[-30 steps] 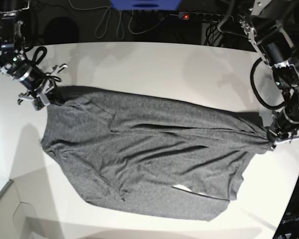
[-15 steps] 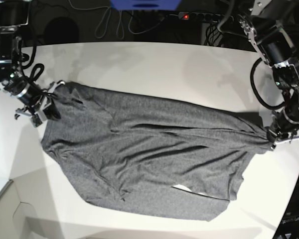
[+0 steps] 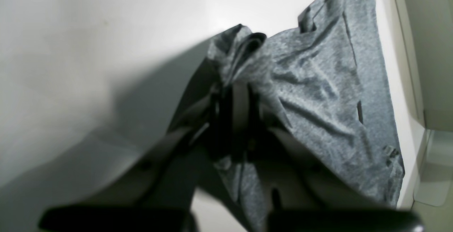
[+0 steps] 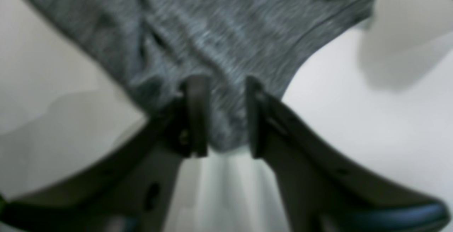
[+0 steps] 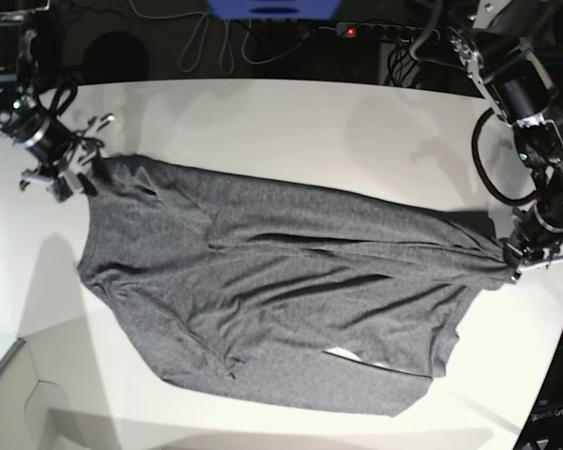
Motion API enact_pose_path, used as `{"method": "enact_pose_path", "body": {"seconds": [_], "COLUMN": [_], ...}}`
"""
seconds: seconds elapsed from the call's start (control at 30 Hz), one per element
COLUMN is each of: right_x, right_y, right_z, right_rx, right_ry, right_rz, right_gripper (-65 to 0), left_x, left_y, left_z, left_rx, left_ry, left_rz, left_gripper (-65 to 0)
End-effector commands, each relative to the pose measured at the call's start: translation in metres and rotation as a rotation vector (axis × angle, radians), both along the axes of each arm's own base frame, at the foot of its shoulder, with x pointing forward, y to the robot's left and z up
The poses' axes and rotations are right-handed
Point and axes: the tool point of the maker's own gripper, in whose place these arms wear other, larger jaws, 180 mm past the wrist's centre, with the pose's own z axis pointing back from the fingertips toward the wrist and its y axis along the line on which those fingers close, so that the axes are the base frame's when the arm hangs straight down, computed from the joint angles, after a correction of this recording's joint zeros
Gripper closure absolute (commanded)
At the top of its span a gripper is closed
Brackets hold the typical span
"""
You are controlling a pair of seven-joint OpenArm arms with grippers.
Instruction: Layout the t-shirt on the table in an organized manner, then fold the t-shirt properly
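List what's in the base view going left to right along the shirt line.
right end effector at the shirt's corner → t-shirt spread across the table → left end effector pinching the shirt's bunched end.

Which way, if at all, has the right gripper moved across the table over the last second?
Yes. The right gripper has moved toward the table's far left edge, letting go of that corner of the t-shirt.
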Motion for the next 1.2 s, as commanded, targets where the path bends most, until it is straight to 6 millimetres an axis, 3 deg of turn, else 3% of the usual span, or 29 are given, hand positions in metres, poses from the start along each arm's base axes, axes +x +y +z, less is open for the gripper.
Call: {"method": "enact_pose_path", "body": {"seconds": [0.0, 0.2, 0.4, 0.53, 0.63, 0.93, 1.03, 1.17], "right_x": [0.007, 0.005, 0.014, 0.016, 0.012, 0.009, 0.009, 0.016], "right_y": [0.004, 0.025, 0.034, 0.037, 0.040, 0.038, 0.037, 0.030], "right_z": [0.011, 0.005, 0.007, 0.007, -0.005, -0.013, -0.013, -0.015], "right_rx": [0.024, 0.090, 0.123, 0.127, 0.135, 0.141, 0.139, 0.141], "right_ry": [-0.046, -0.047, -0.064, -0.065, -0.029, -0.007, -0.007, -0.007], "right_rz": [0.001, -0.021, -0.036, -0.031, -0.025, -0.037, -0.038, -0.058], "right_gripper": [-25.3, -38.0, -37.1, -31.3, -27.8, -27.8, -22.5, -3.8], "left_x": [0.010, 0.010, 0.010, 0.010, 0.010, 0.010, 0.010, 0.010], "left_y": [0.010, 0.010, 0.010, 0.010, 0.010, 0.010, 0.010, 0.010], "left_z": [0.020, 0.020, 0.020, 0.020, 0.020, 0.020, 0.020, 0.020], "left_rx": [0.027, 0.029, 0.033, 0.032, 0.028, 0.030, 0.029, 0.028], "left_ry": [-0.054, -0.052, -0.050, -0.051, -0.053, -0.051, -0.052, -0.053], "left_rz": [0.010, 0.010, 0.010, 0.010, 0.010, 0.010, 0.010, 0.010], "left_gripper": [-0.2, -0.2, -0.2, -0.2, -0.2, -0.2, -0.2, -0.2]}}
